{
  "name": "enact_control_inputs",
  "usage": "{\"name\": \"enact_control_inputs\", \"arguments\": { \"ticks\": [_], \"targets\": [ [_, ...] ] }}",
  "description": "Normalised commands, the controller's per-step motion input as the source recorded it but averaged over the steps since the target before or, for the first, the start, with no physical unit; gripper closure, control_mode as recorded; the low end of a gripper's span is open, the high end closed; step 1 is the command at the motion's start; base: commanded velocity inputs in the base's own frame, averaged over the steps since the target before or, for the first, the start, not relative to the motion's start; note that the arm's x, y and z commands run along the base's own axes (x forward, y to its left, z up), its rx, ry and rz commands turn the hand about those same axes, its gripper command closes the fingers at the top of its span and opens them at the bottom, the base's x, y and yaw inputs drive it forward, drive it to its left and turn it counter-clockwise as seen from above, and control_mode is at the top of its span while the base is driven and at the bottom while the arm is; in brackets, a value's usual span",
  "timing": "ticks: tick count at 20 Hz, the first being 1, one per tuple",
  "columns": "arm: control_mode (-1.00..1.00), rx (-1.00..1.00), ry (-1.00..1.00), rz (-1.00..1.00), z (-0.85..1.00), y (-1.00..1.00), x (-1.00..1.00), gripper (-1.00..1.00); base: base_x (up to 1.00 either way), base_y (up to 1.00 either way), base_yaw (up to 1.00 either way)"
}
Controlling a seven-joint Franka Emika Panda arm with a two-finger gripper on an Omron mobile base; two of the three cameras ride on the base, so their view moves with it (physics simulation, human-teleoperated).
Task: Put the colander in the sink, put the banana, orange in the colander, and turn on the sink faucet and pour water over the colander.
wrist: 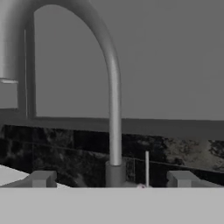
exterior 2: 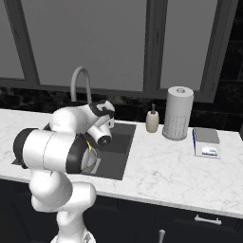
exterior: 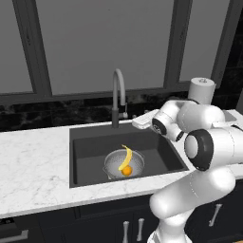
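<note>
- Sink (exterior 2: 124,142): left part hidden behind the arm in the right base view.
- Colander (exterior 2: 90,160): only a sliver shows past the elbow there.
- Faucet (wrist: 111,87): base cut off low in the hand view; lever too thin to make out.
- Gripper (wrist: 111,179): fingertips cut off by the bottom band.

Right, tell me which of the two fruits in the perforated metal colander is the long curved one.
The yellow banana: it leans curved across the silver perforated colander in the dark sink, while the small orange beside it is round.
</note>
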Motion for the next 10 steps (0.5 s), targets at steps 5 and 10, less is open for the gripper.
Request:
{"name": "enact_control_inputs", "arguments": {
  "ticks": [5,10],
  "targets": [
    [-1.00,0.13,0.00,0.01,0.00,-0.13,0.34,-1.00,0.00,0.00,0.00],
    [-1.00,0.06,0.00,0.01,0.10,-0.09,0.20,-1.00,0.00,0.00,0.00]
  ]
}}
